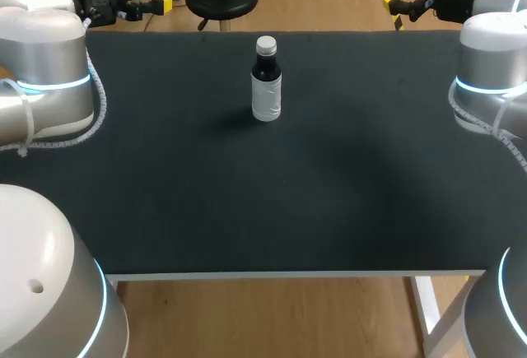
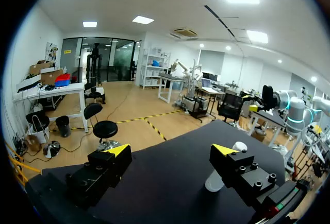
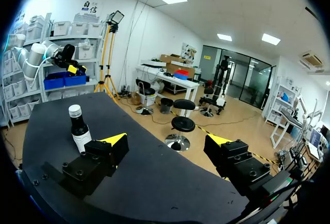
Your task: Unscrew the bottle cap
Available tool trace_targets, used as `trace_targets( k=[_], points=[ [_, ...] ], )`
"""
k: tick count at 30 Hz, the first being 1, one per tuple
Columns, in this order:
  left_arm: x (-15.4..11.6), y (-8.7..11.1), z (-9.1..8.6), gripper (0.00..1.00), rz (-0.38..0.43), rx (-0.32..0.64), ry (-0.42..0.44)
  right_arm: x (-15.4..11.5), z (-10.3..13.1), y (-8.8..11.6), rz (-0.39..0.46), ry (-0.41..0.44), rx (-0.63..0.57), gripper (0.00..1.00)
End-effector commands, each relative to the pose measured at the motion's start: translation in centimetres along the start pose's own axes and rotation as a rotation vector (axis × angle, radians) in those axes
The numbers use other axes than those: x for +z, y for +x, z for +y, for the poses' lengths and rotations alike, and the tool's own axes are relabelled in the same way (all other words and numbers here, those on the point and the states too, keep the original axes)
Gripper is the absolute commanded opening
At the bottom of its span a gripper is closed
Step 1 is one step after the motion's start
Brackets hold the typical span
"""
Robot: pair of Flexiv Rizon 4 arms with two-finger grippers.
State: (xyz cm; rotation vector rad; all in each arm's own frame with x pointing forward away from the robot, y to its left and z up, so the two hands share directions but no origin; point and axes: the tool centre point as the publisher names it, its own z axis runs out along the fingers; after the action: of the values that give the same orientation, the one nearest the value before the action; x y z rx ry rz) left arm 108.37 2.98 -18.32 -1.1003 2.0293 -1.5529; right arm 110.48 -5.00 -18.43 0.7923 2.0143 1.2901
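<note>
The bottle [image 1: 266, 86] stands upright on the table [image 1: 329, 193], at about 12 o'clock from the table's middle in my head view and well in from the far edge, with bare surface all around it. It is a small round bottle. The glass at the shoulder and neck looks dark, though I cannot tell whether that is liquid or tinted glass. A white label wraps the lower body, and a pale, ribbed cap [image 1: 266, 44] sits on top. My left gripper [image 2: 172, 152] has its fingers spread wide with nothing between them. From it the bottle [image 2: 214, 183] lies ahead at roughly 2 o'clock, its body half hidden behind one black finger and the cap [image 2: 238, 145] showing just past that finger's yellow tip. My right gripper [image 3: 166, 140] is spread just as wide and holds nothing. The bottle [image 3: 80, 131] is ahead of it at about 10 o'clock, just beyond one finger, with the cap [image 3: 75, 110] in full view. In the head view my left arm [image 1: 49, 78] comes in at 9 o'clock and my right arm [image 1: 494, 78] at 3 o'clock, both well apart from the bottle. The table top is a flat, matte black sheet with a thin white edge along the near side. The arm joints are smooth, rounded grey shells with glowing blue rings.
</note>
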Motion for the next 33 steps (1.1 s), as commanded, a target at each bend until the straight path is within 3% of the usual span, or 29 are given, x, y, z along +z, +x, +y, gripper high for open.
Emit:
trace_targets(
  k=[1, 18, 20, 24, 28, 33],
  points=[
    [0.0, 0.0, 0.0, 1.0, 0.0, -0.001, -0.001, 0.0, 0.0, 0.0, 0.0, 0.0, 0.0, 1.0],
    [0.0, 0.0, 0.0, 1.0, 0.0, -0.001, -0.001, 0.0, 0.0, 0.0, 0.0, 0.0, 0.0, 1.0],
    [0.5, 0.6, 0.3, 1.0, 0.029, 0.003, -0.006, 0.0, 0.0, 0.0, 0.0, 0.0, 0.0, 1.0],
    [1.4, 1.8, 0.7, 1.0, 0.163, 0.036, 0.028, 0.0, 0.0, 0.0, 0.0, 0.0, 0.0, 1.0],
    [2.1, 2.9, 1.2, 1.0, 0.344, 0.115, 0.078, 0.0, 0.0, 0.0, 0.0, 0.0, 0.0, 1.0],
    [3.1, 3.6, 2.4, 1.0, 0.498, 0.218, 0.137, 0.0, 0.0, 0.0, 0.0, 0.0, 0.0, 1.0]
  ],
)
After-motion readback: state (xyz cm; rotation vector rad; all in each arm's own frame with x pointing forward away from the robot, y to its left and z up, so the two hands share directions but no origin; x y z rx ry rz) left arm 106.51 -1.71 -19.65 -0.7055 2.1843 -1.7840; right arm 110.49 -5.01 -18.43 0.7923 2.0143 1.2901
